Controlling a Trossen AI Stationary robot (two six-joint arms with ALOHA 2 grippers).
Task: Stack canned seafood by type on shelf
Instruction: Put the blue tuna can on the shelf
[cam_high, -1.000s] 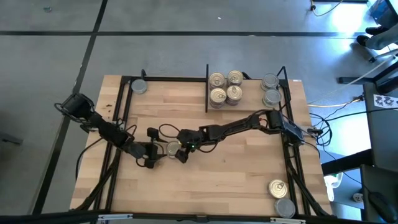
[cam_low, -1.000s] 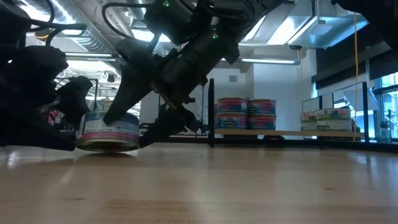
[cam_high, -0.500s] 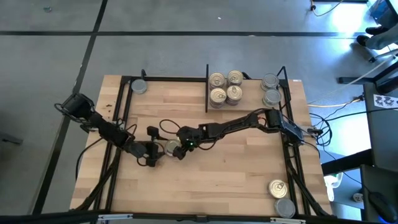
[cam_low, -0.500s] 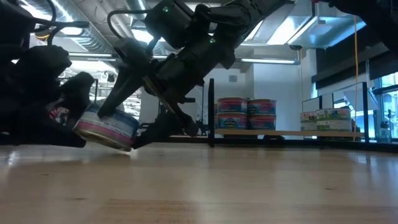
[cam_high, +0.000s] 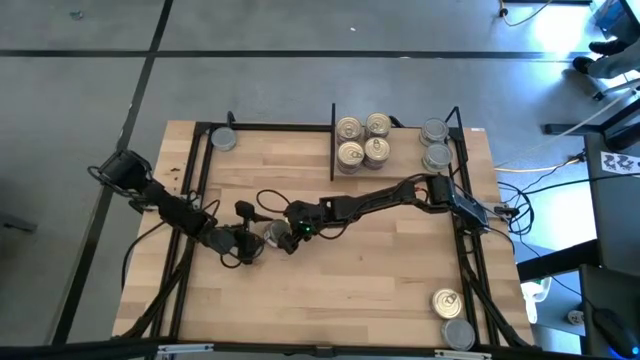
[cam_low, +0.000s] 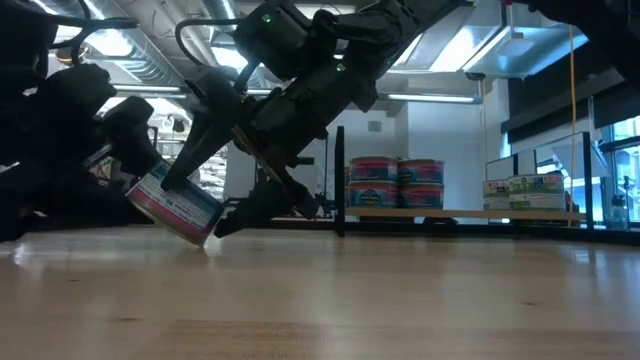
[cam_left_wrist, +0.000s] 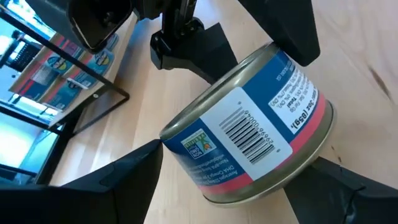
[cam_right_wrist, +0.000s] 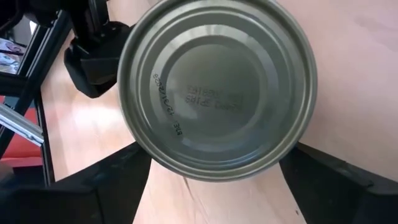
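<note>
Mid-table, both the left gripper (cam_high: 252, 243) and right gripper (cam_high: 277, 236) grasp one tilted tin (cam_left_wrist: 249, 124), labelled "3oz (85g)".

From overhead I can make out the tilted tin (cam_high: 272, 233); both grippers crowd over it. Its lid label stays unreadable to me. The grey tin (cam_high: 458, 335) at the table's near right corner is wholly in view.
</note>
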